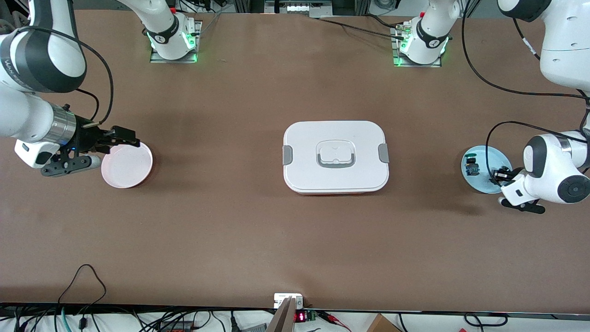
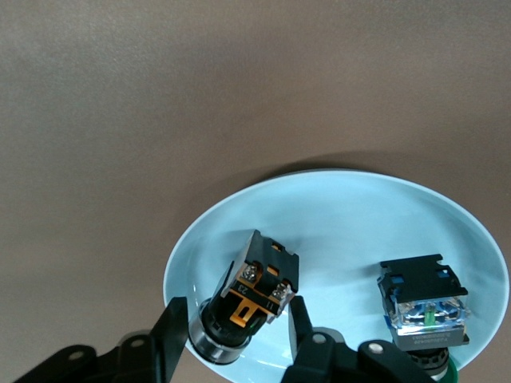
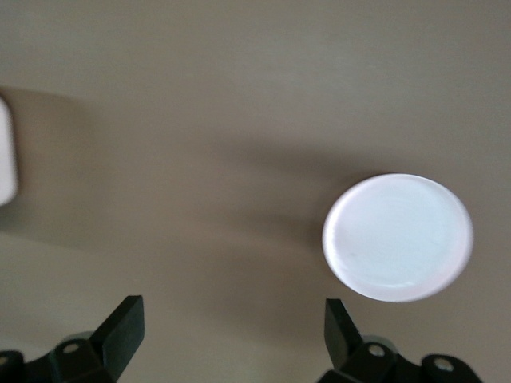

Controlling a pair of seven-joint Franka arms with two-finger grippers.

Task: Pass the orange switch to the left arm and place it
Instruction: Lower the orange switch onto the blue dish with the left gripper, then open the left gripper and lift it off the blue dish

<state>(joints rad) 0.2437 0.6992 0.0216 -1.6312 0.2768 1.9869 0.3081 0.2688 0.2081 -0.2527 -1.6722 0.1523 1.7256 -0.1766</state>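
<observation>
The left end effector (image 2: 235, 339) straddles the orange switch (image 2: 247, 299) on the blue plate (image 2: 335, 215), fingers opening. The right end effector (image 1: 123, 136) hangs wide open and empty over the pink plate (image 1: 126, 164); the box (image 1: 335, 157) sits mid-desk.

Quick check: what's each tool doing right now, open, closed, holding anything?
Left tool: open, fingers astride the orange switch on the light blue plate, not closed on it.
Right tool: open, empty, by the pink plate.
</observation>
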